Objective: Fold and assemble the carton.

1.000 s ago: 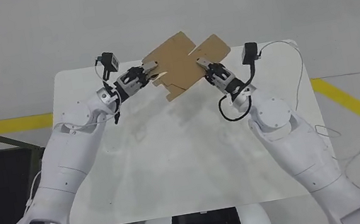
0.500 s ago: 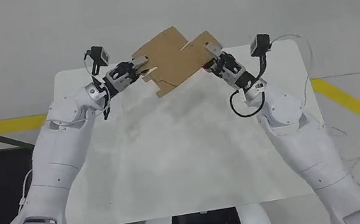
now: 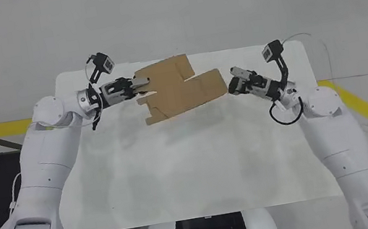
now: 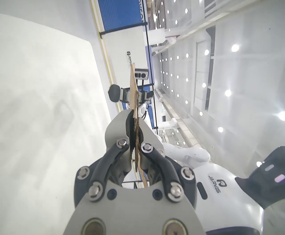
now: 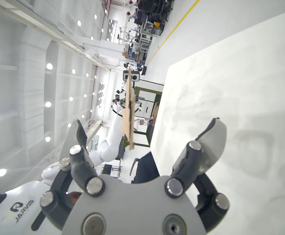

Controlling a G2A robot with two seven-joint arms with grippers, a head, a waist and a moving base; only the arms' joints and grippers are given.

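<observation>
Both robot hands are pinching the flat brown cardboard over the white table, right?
Not quite. Only the left gripper is pinching the flat cardboard over the white table. The right gripper is open and apart from it, as the right wrist view shows.

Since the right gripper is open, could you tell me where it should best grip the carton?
Probably the free flap edge facing the right gripper, approached edge-on from that side: the carton is a thin flat sheet, and the left gripper is shut on its opposite end.
</observation>
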